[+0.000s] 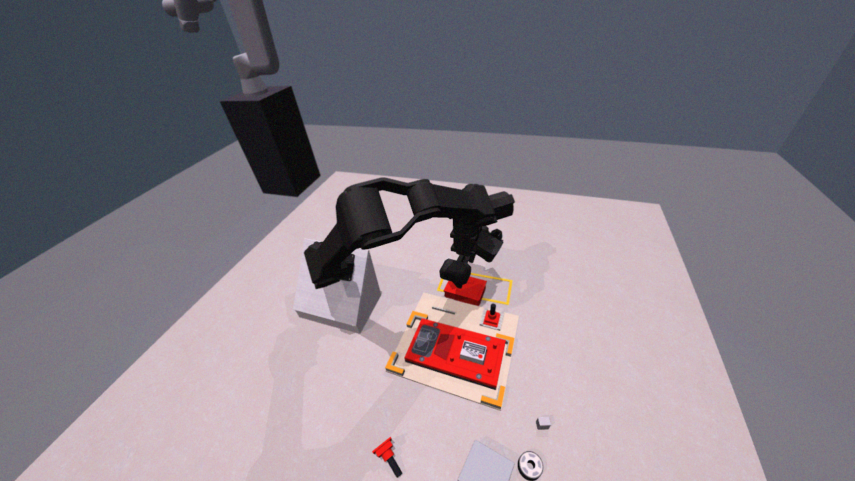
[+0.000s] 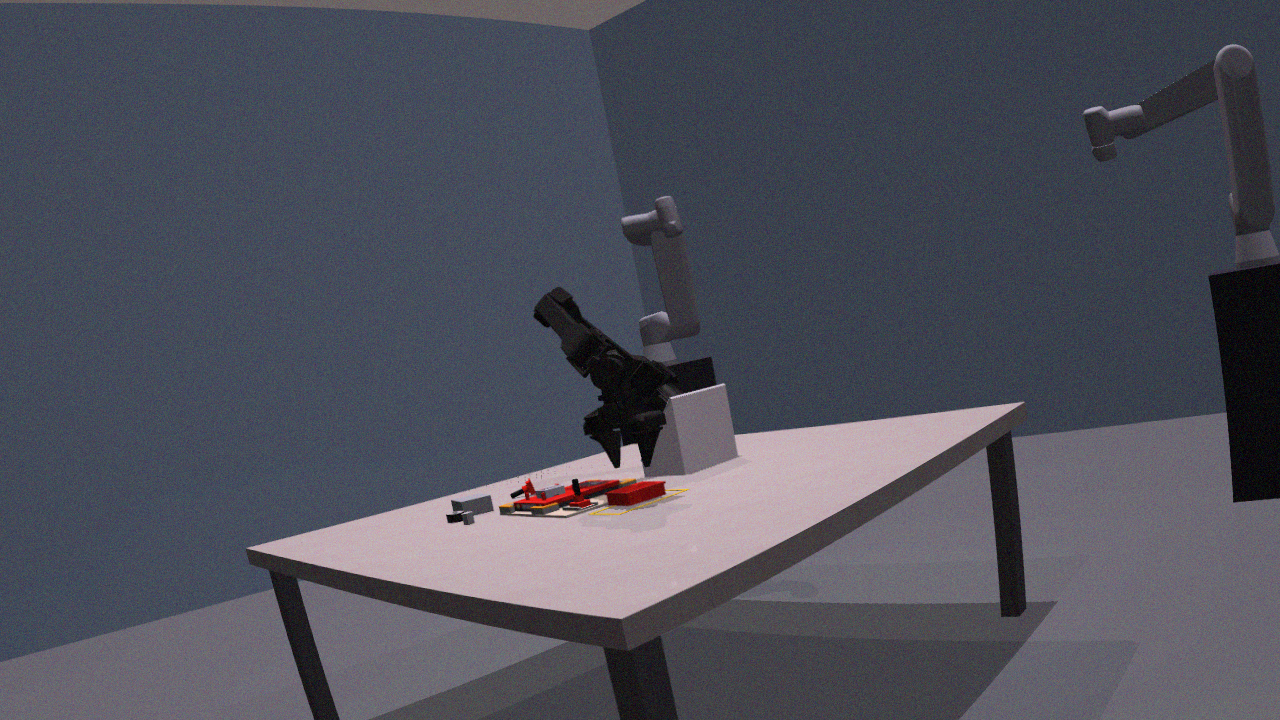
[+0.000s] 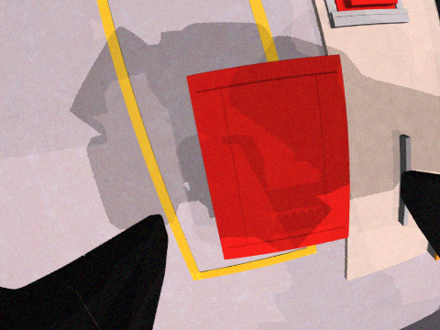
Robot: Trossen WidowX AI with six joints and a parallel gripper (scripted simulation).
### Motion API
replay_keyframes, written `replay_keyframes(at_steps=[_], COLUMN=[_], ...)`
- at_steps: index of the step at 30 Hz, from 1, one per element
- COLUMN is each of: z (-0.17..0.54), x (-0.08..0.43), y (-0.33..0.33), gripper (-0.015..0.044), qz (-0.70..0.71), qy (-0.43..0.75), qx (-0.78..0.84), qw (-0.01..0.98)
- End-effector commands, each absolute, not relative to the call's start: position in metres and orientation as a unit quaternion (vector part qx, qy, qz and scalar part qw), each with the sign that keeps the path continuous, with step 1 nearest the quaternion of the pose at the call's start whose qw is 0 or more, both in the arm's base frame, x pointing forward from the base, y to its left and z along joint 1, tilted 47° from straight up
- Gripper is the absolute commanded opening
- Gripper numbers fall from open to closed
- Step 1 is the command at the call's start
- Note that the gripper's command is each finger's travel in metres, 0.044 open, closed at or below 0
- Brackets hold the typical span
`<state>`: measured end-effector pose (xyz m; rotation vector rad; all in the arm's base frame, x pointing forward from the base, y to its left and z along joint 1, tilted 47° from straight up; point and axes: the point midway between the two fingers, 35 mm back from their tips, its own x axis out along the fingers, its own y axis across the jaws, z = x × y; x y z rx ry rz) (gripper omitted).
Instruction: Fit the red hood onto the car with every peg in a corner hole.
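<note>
The red hood (image 1: 469,291) (image 2: 637,493) (image 3: 275,156) lies roof up on the table, partly inside a yellow outline (image 1: 509,292) (image 3: 142,137); its corner holes are not visible. My gripper (image 2: 631,465) (image 3: 291,207) is open and empty above the hood, fingers pointing down. In the wrist view one fingertip shows left of the hood and one right of it, over the jig board. The red chassis (image 1: 434,359) (image 2: 581,492) sits in the jig (image 1: 442,381) between orange corners. Its engine block (image 1: 473,351) stands among short red pegs.
A red part with a black stick (image 1: 492,316) stands on the jig near the hood, beside a thin grey bar (image 1: 443,310) (image 3: 404,153). Farther off lie a red part with a black handle (image 1: 387,449), a grey block (image 1: 485,463), a wheel (image 1: 530,455) and a small cube (image 1: 543,423).
</note>
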<state>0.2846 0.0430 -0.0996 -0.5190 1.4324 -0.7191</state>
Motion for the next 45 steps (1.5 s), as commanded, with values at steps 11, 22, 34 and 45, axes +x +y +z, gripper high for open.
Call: replay_keyframes(at_steps=[11,22,34,45], z=[-0.107,-0.114,-0.120,-0.123], x=[0.285,0.285,0.285,0.285], y=[0.033,0.025,0.017,0.013], gripper=[0.0440,0.0440,0.0440,0.0440], qz=[-0.319,-0.319,-0.319,-0.320], qy=[0.635,0.634,0.634,0.634], qx=[-0.233,-0.233,-0.233,-0.233], qw=[0.665,0.664,0.664,0.664])
